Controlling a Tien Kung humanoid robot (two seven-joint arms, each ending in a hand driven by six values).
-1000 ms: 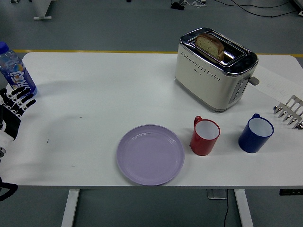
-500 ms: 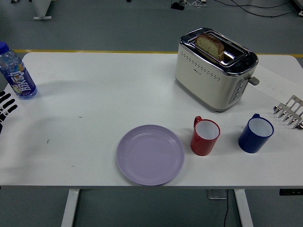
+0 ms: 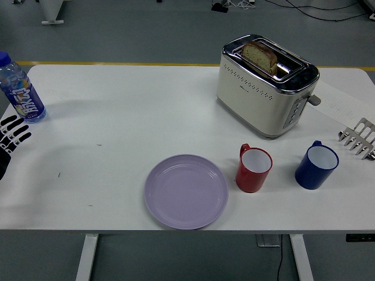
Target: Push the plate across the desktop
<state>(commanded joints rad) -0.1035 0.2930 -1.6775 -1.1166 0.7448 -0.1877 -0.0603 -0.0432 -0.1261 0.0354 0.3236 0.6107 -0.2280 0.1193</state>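
A lilac plate [image 3: 186,191] lies flat near the table's front edge, a little left of centre. My left hand [image 3: 10,138] shows only at the far left edge, fingers spread and holding nothing, well away from the plate. The right hand is out of view.
A red mug [image 3: 253,169] stands just right of the plate, with a blue mug [image 3: 316,165] further right. Behind them sits a cream toaster [image 3: 266,85] holding a slice of bread. A water bottle [image 3: 20,91] stands at the far left, and a metal rack [image 3: 358,138] at the right edge.
My left hand drew back toward the left edge, then came slightly back in. The plate and other objects have not moved.
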